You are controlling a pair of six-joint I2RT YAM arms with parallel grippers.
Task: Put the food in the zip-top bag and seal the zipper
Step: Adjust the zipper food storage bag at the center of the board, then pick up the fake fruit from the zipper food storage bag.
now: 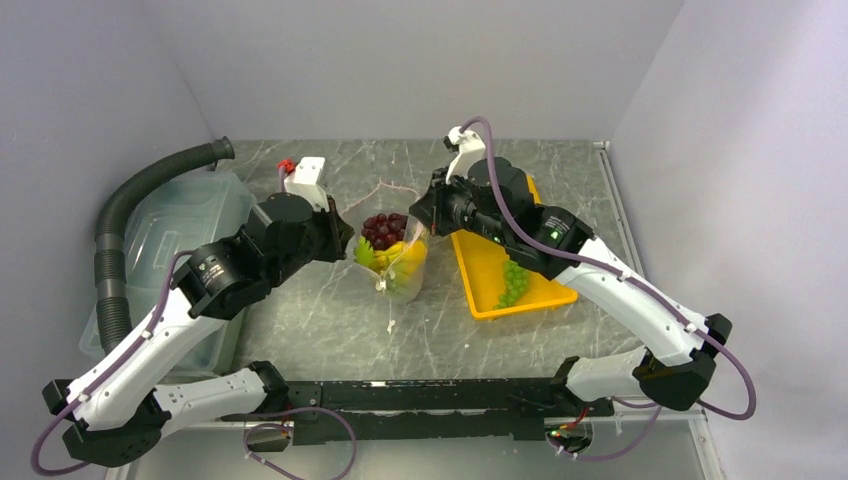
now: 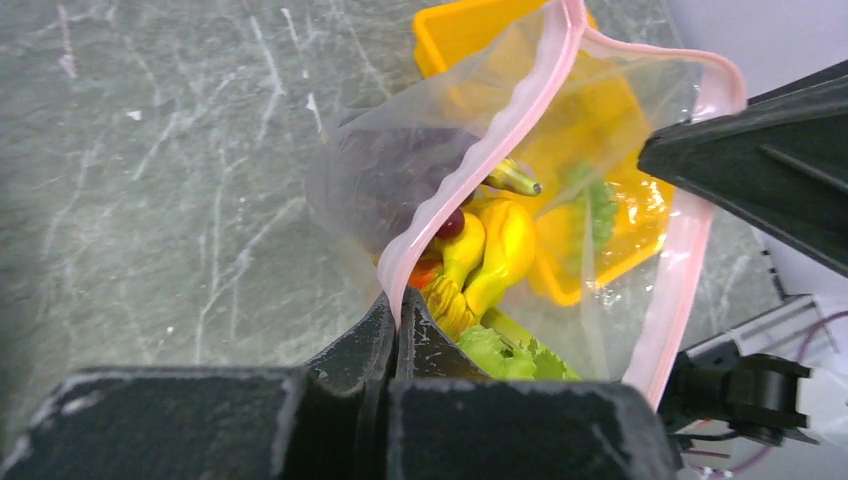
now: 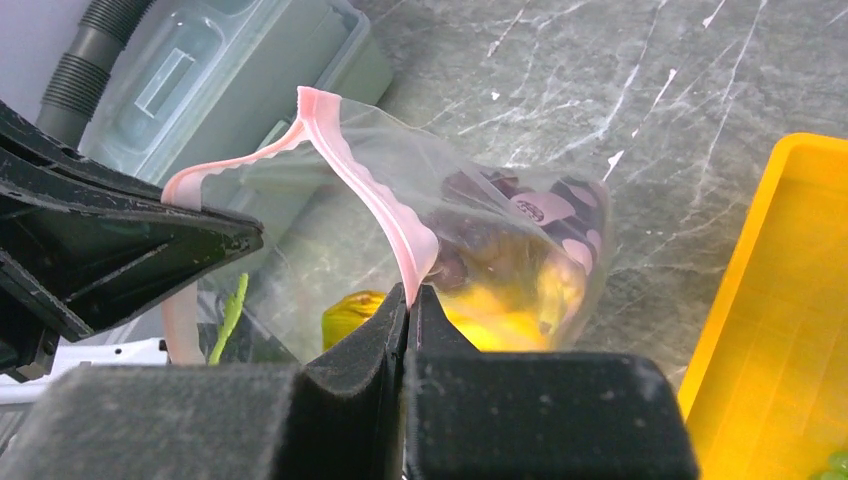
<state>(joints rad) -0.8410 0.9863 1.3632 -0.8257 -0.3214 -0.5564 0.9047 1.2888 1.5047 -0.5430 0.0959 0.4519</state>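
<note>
The zip-top bag (image 1: 400, 268) hangs upright between my two grippers at mid-table, its mouth held open. Inside lie dark grapes (image 1: 383, 230), yellow bananas (image 2: 492, 250) and something leafy green (image 2: 510, 355). My left gripper (image 2: 400, 300) is shut on the pink zipper (image 2: 500, 130) at the bag's left side. Opposite it, my right gripper (image 3: 409, 290) is shut on the zipper strip (image 3: 360, 190) at the right side. Green grapes (image 1: 513, 283) still lie on the yellow tray (image 1: 488, 258), outside the bag.
A translucent lidded bin (image 1: 170, 240) stands at the left, with a grey ribbed hose (image 1: 118, 225) arching over it. The yellow tray sits just right of the bag, under my right arm. White walls close off the table at the back and sides.
</note>
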